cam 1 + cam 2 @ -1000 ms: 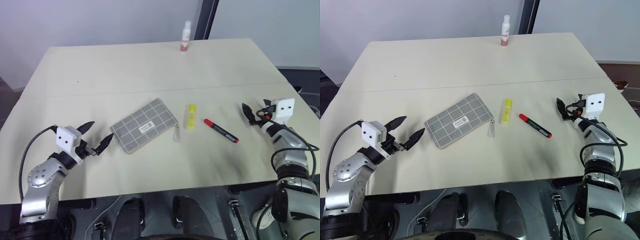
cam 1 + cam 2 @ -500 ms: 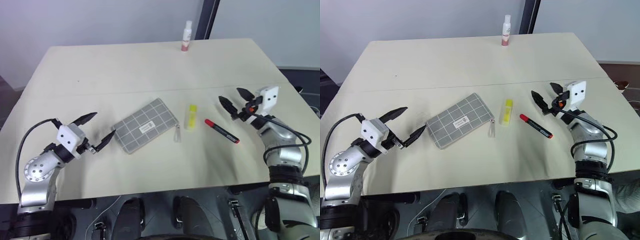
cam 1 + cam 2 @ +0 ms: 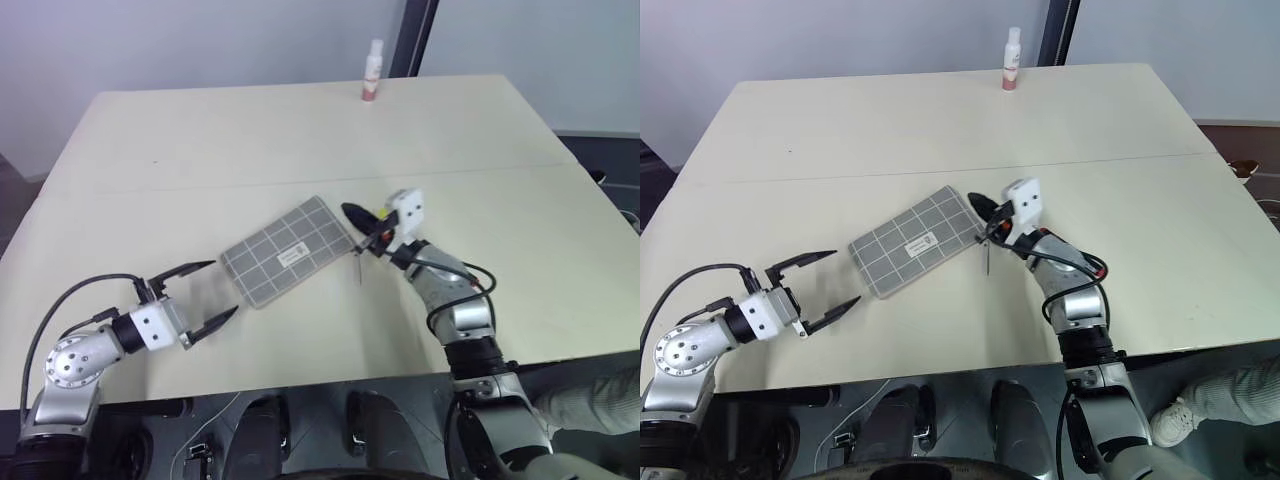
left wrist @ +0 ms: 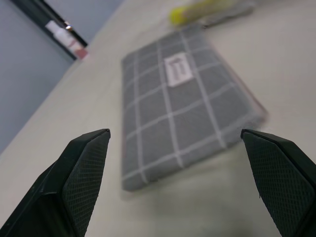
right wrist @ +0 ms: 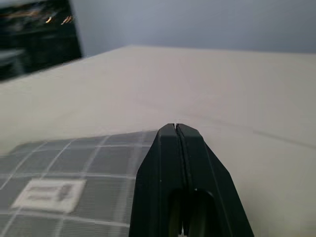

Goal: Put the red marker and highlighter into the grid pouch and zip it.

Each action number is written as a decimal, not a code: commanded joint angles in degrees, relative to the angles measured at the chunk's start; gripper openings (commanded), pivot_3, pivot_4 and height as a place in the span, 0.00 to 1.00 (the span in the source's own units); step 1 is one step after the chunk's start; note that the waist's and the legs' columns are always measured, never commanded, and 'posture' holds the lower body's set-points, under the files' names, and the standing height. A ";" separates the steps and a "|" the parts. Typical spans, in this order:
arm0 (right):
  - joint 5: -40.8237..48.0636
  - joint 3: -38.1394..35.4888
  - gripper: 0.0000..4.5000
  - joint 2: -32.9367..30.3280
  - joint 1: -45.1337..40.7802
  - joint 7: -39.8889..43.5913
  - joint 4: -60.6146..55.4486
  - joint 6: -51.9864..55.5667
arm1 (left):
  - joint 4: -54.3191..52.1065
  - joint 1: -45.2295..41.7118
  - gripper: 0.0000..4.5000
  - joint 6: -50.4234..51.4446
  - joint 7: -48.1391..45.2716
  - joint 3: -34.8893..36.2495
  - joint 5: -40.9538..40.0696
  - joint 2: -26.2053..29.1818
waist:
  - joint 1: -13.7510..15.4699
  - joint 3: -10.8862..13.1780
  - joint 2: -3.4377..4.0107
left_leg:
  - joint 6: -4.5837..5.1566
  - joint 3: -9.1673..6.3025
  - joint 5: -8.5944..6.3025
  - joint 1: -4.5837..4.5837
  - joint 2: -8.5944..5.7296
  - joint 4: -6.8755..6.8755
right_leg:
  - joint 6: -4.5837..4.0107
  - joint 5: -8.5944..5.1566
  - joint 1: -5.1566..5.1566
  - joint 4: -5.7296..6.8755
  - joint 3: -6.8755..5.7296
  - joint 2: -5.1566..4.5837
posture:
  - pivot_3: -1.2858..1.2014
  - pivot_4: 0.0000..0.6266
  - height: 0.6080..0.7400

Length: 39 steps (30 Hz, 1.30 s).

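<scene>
Lying flat near the middle of the pale table (image 3: 200, 130): the grid pouch (image 3: 288, 250), a grey fabric rectangle crossed by white grid lines, turned at a slant, with a small white label (image 3: 292, 254) sewn near its centre. Hanging off its right-hand corner toward the near edge: a pale zipper pull cord (image 3: 356, 268), resting on the tabletop. Seen close from the left wrist: woven grey cloth, thin white lines forming squares, the label bearing small print too blurred to read, and a reddish tint along one long edge.

Hovering just above the pouch's right corner: the right gripper (image 3: 352, 213), black fingers pressed tightly together with nothing visible between them, pointing left across the table. From its own wrist camera: the closed tips over the gridded fabric, label off to one side.

Sitting near the front left of the table, apart from the pouch: the left gripper (image 3: 206, 292), fingers spread wide and empty, aimed toward the pouch's near left end.

Glimpsed in the left wrist view just beyond the pouch's far end: the highlighter (image 4: 197, 10), a blurred yellow shape.

Standing upright at the far edge: a white and pink bottle (image 3: 373, 72).
</scene>
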 commanded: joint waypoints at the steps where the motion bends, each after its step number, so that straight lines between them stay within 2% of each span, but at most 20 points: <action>1: -4.37 3.24 0.01 0.89 -2.56 -1.01 2.46 -0.88 | 3.25 -1.75 1.00 -6.42 2.04 0.62 3.48 2.34 | -0.08 0.00 0.00 | -0.01 0.01 0.00 0.00 0.00 0.00 | 0.00 0.00 0.00 0.00 -0.01 -0.02 | 0.52 0.24 1.00; 7: -12.94 7.00 0.01 -1.92 -4.21 -3.71 9.21 -1.63 | 5.19 -3.91 1.00 -10.56 7.33 -2.27 9.52 1.12 | -0.19 0.00 0.00 | -0.01 0.16 0.00 0.02 -0.04 -0.18 | -0.01 0.01 -0.07 -0.02 -0.10 -0.23 | 0.52 0.24 1.00; 18: -10.97 5.00 0.01 -1.13 -3.06 -3.44 6.86 0.30 | 6.02 -10.23 1.00 -8.60 17.60 -8.33 21.84 -2.51 | -0.08 -0.04 -0.05 | -0.01 0.44 0.03 0.13 -0.03 -0.23 | 0.04 0.03 0.00 0.03 -0.14 -0.07 | 0.52 0.24 1.00; 23: -10.81 4.78 0.01 -1.13 -1.48 -3.33 4.41 1.18 | 8.01 -13.20 1.00 -4.54 19.81 -9.90 22.05 -3.15 | -0.14 -0.05 -0.06 | -0.01 0.44 0.04 0.14 -0.05 -0.25 | 0.24 0.14 0.00 0.04 -0.14 0.01 | 0.52 0.24 1.00; 26: -10.77 4.41 0.00 -1.29 -1.44 -3.42 3.81 1.52 | 8.19 -13.76 0.81 -3.77 18.59 -11.95 20.41 -3.29 | -0.18 -0.05 -0.06 | -0.01 0.44 0.04 0.15 -0.04 -0.26 | 0.26 0.15 0.00 0.04 -0.15 0.04 | 0.52 0.24 1.00; 33: -10.59 4.12 0.00 -1.02 -1.11 -3.53 2.84 2.02 | 6.87 -14.01 0.02 -4.38 17.88 -14.41 18.64 -2.87 | -0.12 -0.07 -0.03 | -0.01 0.44 0.04 0.18 -0.04 -0.25 | 0.24 0.14 0.03 0.04 -0.14 0.01 | 0.52 0.24 1.00; 39: -9.25 3.34 0.00 -0.92 -0.61 -2.97 0.47 3.21 | 6.32 -13.88 0.01 -3.17 17.54 -14.31 16.96 -1.95 | -0.16 -0.07 -0.03 | -0.01 0.45 0.04 0.18 -0.05 -0.26 | 0.24 0.14 0.02 0.04 -0.14 0.02 | 0.52 0.24 1.00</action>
